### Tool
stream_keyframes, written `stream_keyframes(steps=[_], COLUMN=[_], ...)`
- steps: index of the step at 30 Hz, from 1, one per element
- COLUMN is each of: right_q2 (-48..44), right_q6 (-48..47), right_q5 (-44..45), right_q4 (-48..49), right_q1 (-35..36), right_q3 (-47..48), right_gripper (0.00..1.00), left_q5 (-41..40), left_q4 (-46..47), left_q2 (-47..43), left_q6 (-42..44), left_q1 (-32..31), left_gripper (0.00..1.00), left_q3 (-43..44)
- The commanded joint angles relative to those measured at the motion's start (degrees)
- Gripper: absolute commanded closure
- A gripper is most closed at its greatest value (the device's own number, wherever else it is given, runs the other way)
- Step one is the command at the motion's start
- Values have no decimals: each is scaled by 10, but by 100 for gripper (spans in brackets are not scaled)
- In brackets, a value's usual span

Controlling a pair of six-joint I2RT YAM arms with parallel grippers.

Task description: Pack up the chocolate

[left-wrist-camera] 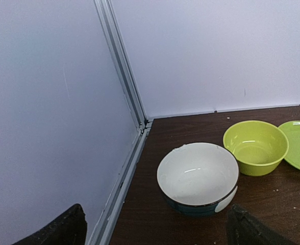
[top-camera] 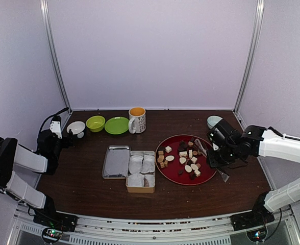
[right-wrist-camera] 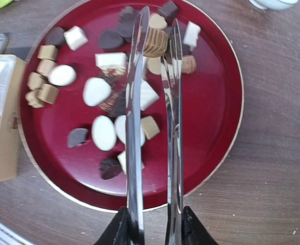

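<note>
Brown, tan and white chocolate lies loose on the red plate — light, rigid, probably slippery pieces, best pinched across flat sides with the tongs clamped in the right claw; the left claw is spread wide, empty.

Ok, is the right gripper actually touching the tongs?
Touching. The right wrist view shows the right gripper with both black fingers pressed against the outer sides of the metal arms of the tongs, with no gap.
</note>
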Motion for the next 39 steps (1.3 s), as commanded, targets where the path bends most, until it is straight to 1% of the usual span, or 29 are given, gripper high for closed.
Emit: stream_keyframes(steps=[1,7,11,15,19,25,28,31,39], right_q2=[-39,-50,-30,26,100,200,231,257,292], right_q6=[-34,-72,-79,-81,-80,-73,-71,-72,-69], right_q5=[-48,-177,-214,-217,-217,-207,-196,-182,-154], right_q4=[38,127,167,188,217,236,240,222,214], right_q1=[-3,15,43,78,109,136,139,139,139], right_q3=[3,-4,9,43,78,141,155,180,208], right_gripper=[71,75,75,75,77,77,77,77,75], left_q5=[3,4,4,4,3,4,4,3,4], left_q4=[34,34,34,34,34,34,34,35,34], left_q2=[4,4,4,4,4,3,4,4,4], left_q6=[-6,-6,-6,-6,-6,-7,-6,-6,-6], left_q1=[4,3,4,4,3,4,3,4,4], left_gripper=[2,2,2,2,2,2,2,2,2], left_q3=[-2,-2,-2,-2,-2,-2,-2,-2,-2])
